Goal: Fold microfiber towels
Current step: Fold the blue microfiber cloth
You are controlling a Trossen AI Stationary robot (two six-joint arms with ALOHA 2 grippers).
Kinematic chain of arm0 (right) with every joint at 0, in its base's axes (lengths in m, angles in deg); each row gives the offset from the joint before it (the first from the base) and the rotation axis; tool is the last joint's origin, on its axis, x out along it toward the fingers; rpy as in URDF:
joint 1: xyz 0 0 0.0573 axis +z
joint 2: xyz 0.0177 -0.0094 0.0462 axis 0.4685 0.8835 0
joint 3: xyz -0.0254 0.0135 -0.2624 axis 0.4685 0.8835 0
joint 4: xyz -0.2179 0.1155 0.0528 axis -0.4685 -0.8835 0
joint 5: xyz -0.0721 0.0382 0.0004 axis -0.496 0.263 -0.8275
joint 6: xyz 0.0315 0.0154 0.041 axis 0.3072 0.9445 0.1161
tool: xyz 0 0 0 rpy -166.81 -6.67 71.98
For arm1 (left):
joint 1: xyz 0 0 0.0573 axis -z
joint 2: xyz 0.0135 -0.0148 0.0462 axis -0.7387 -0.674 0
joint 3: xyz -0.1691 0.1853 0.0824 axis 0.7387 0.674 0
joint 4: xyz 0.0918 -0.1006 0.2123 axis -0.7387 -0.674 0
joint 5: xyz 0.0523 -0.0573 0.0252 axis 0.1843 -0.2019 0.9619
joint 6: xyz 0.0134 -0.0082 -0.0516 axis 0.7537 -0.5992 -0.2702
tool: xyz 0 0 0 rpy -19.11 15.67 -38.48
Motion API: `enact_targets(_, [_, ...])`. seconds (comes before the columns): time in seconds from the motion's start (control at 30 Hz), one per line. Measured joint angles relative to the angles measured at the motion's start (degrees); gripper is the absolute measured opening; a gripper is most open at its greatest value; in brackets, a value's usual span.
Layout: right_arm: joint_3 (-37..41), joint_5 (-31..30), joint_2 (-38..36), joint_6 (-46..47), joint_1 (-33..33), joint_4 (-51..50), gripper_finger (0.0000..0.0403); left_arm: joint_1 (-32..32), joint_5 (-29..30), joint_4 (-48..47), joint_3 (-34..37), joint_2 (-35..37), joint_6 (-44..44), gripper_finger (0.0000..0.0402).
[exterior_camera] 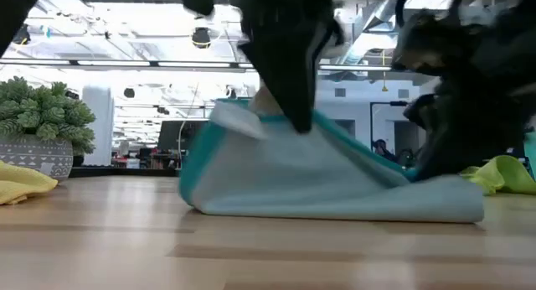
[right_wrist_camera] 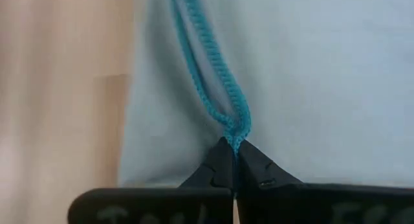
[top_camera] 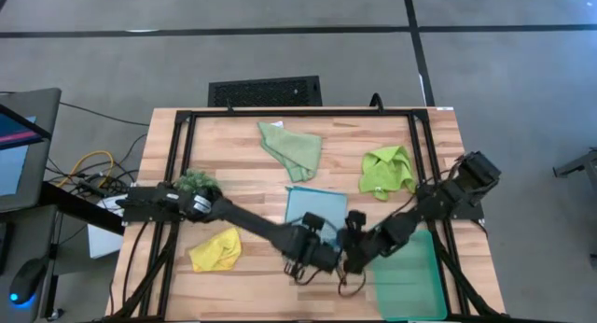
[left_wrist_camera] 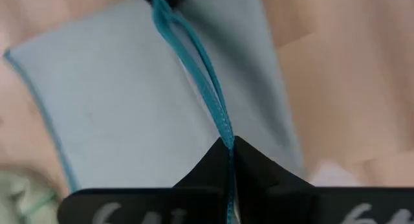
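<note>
The light blue towel (top_camera: 300, 209) lies near the table's middle, doubled over, with its near part raised and its lower layer (exterior_camera: 335, 208) flat on the wood. My left gripper (top_camera: 312, 255) and my right gripper (top_camera: 354, 258) stand side by side at its near edge, both shut on its teal hem. A sage green towel (top_camera: 292, 149) and a lime green towel (top_camera: 387, 171) lie crumpled farther back. A yellow towel (top_camera: 215, 250) lies near the left front. My left gripper pinches the blue towel's teal-stitched hem (left_wrist_camera: 223, 123) between its two fingertips, coming from above and pointing steeply down. Two hem lines run together into the fingers. That end of the cloth is lifted (exterior_camera: 251, 121) while the rest slopes down to the table. My right gripper pinches the teal hem (right_wrist_camera: 234, 123) at its fingertips, where two stitched edges meet in a narrow loop. It comes slanting down from the table's right. The cloth here (exterior_camera: 402, 177) is held only a little above the table, slack.
A small potted plant (top_camera: 196, 183) stands at the left, close to my left arm. A teal tray (top_camera: 410, 276) lies at the right front corner under my right arm. Bare wood shows between the towels and along the near edge.
</note>
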Motion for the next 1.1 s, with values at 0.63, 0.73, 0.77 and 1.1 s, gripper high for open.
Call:
enact_targets(0.63, [-0.1, -0.3, -9.0, -5.7, -13.3, -5.2, 0.0016, -14.4, -9.6, 37.6, 46.6, 28.6, 9.8, 0.0])
enact_targets(0.73, [0.0, -0.1, -7.6, -6.3, -15.6, -6.3, 0.0014, -17.6, -11.5, 48.8, 54.4, 31.8, 10.8, 0.0])
enact_targets(0.77, [-0.1, -0.1, -7.4, -6.2, -16.1, -7.0, 0.0013, -18.5, -12.8, 51.3, 56.4, 31.8, 10.8, 0.0])
enact_targets(1.1, [0.0, 7.9, -15.1, -1.5, -13.0, -12.4, 0.0013, -18.5, -20.7, 60.4, 59.2, 31.9, 10.3, 0.0])
